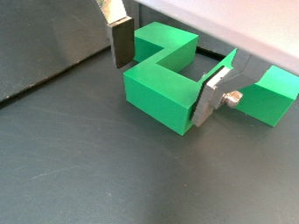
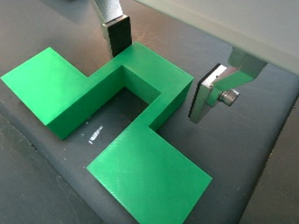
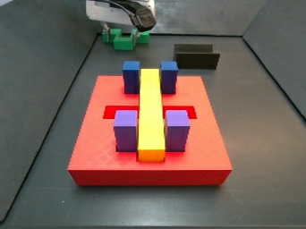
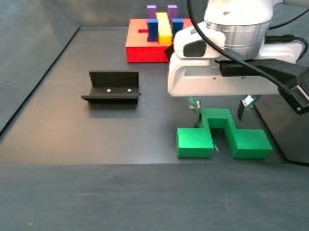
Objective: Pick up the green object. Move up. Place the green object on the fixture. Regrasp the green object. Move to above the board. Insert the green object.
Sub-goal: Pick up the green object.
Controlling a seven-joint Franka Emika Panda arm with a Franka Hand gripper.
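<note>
While straddling green object (image 2: 117, 114), jaws (image 2: 163, 66) gape, untouching.

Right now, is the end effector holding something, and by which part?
Nothing is held. The end effector is open, its fingers either side of the middle bar of the green object, which lies on the floor.

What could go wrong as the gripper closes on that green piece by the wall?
1. The gripper is open with its fingers straddling the middle bar of the green object; one pad looks nearer than the other, so closing may twist or push the piece.
2. The piece lies close to the wall in a wrist view, so a slide could bump it there.
3. A shallow grip could slip when lifting toward the fixture.
</note>
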